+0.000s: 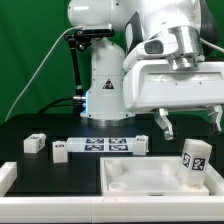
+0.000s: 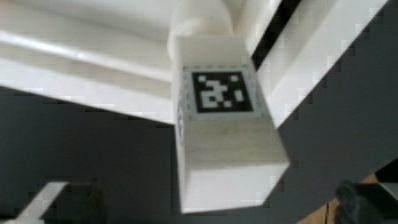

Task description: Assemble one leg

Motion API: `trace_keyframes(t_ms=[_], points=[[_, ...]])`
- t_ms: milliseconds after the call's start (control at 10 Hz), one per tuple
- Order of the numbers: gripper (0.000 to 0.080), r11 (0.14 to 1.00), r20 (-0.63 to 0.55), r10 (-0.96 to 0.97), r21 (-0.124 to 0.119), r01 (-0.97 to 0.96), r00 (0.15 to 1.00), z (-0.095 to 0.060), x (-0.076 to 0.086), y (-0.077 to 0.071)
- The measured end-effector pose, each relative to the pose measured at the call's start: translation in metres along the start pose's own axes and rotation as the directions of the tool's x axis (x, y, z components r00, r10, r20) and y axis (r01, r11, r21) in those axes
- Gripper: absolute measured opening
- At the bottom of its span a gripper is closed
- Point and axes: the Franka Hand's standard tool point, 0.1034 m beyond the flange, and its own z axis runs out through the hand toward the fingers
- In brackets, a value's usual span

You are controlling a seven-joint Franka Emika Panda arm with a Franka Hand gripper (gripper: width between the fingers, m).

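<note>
Squarely under the wrist: the leg (image 1: pixel 195 160), a small white rectangular block with a matte surface and crisp edges. Stands upright on the large white square panel (image 1: pixel 150 172), toward the exterior view's right. Carries one black-and-white square marker tag (image 2: pixel 217 92) on a long face, close to the top end; reads sharp in the wrist view, with plain white below it. Directly above, the single white robot arm's gripper (image 1: pixel 189 128): hangs over the block with its two silvery fingers (image 2: pixel 50 203) spread wide, one to each side, neither touching it. Elsewhere on the black table (image 1: pixel 60 175), two more small white tagged blocks (image 1: pixel 35 145), lying near each other at the exterior view's left, well apart from the upright one. Makes three such blocks counted with certainty. Just beside them, one thin flat white marker board (image 1: pixel 105 146) bearing several tags; cannot tell whether the white piece at its right end is a further block. One panel, one arm, one gripper.
</note>
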Motion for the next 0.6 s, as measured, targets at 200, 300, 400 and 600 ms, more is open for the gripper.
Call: trace_keyframes(t_ms=[200, 300, 400, 600], points=[[0.0649, 0.999, 0.138, 0.006, 0.034, -0.010, 0.990, 0.0084, 0.0003, -0.0070], [0.0649, 0.998, 0.233, 0.008, 0.053, -0.021, 0.973, 0.0108, -0.0054, -0.0089], [0.0649, 0.997, 0.322, 0.006, 0.070, -0.030, 0.947, 0.0117, -0.0040, -0.0075], [0.0649, 0.994, 0.467, 0.001, 0.096, -0.052, 0.884, 0.0107, -0.0027, -0.0086]])
